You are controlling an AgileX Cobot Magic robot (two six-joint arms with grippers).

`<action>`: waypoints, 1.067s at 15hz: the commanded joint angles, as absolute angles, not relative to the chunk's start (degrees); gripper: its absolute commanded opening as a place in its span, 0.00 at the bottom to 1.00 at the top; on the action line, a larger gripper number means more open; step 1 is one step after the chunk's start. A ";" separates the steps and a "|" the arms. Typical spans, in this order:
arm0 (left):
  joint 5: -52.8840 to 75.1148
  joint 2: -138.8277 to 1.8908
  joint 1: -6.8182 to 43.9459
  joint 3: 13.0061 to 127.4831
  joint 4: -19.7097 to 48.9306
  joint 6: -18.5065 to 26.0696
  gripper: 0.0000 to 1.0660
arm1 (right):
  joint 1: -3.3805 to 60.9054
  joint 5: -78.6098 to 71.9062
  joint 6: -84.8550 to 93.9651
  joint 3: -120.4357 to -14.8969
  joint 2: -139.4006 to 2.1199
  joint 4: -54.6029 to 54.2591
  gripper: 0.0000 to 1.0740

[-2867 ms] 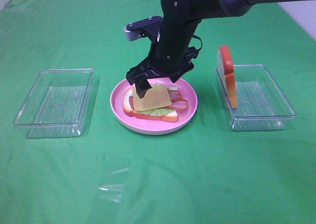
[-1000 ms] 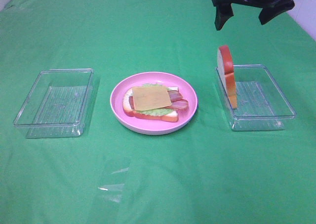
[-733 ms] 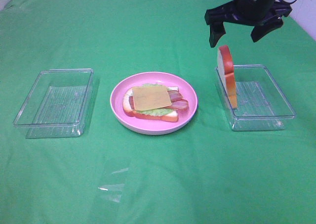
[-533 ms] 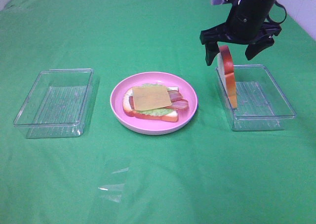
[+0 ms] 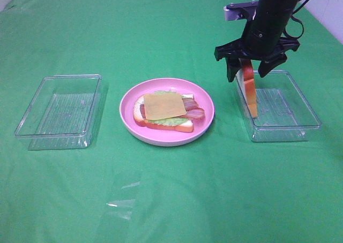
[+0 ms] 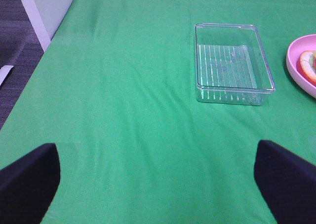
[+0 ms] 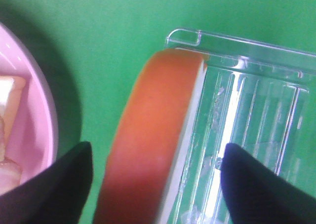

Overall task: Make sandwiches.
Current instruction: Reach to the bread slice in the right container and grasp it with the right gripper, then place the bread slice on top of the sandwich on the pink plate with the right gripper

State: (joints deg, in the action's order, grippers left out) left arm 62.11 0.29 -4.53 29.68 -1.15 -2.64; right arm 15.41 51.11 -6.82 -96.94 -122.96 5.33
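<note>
Your right gripper [image 5: 250,67]: set down over the upright bread slice [image 5: 247,89], one finger on either side of its top edge. In the right wrist view the two dark fingertips [image 7: 54,182] stand apart from the orange crust with a gap on each side, so the jaws are parted and nothing is clasped.

Bread slice: stands on edge, leaning against the near-plate wall of the right-hand clear tray [image 5: 300,126], white face toward the tray's inside, crust upward. Your gripper straddles it from above.

Right-hand clear tray: rectangular, ribbed floor, sitting on the green counter [image 5: 214,200] to the right of the plate. It holds only the bread slice.

Pink plate [image 5: 203,126]: round, at the middle of the counter, just beside the right tray but apart from it. On it lies the open sandwich stack [image 5: 166,112]: a bread slice at the bottom, green lettuce showing at the edges, reddish bacon strips poking out on the right, a yellow cheese square on top.

Left-hand clear tray [image 5: 32,126]: same kind, well to the left of the plate.

Your left gripper [image 6: 158,184]: out of the overhead view; in its wrist view both fingers sit far apart at the frame corners, spread wide, holding nothing, over bare counter near the left tray.
</note>
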 commanded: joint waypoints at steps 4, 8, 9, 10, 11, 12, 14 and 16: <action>61.54 1.38 -4.58 29.62 -0.86 -2.46 0.95 | 15.41 51.05 -6.88 -96.72 -123.30 5.10 0.15; 61.54 1.38 -4.58 29.62 -0.86 -2.46 0.95 | 15.41 53.23 -6.88 -96.77 -121.47 7.33 0.15; 61.54 1.38 -4.58 29.62 -0.86 -2.46 0.95 | 15.41 54.09 -6.88 -96.77 -120.15 8.59 0.15; 61.54 1.38 -4.58 29.62 -0.86 -2.46 0.95 | 15.41 54.43 -6.88 -96.77 -119.18 9.17 0.15; 61.54 1.38 -4.58 29.62 -0.86 -2.46 0.95 | 15.41 55.06 -6.82 -96.77 -117.34 9.63 0.15; 61.54 1.38 -4.58 29.62 -0.86 -2.46 0.95 | 15.41 55.35 -6.47 -96.77 -114.94 9.80 0.15; 61.54 1.38 -4.58 29.62 -0.86 -2.46 0.95 | 15.41 55.35 -5.79 -96.77 -110.01 9.68 0.15; 61.54 1.38 -4.58 29.62 -0.86 -2.46 0.95 | 15.41 55.06 -5.79 -96.77 -105.14 9.17 0.15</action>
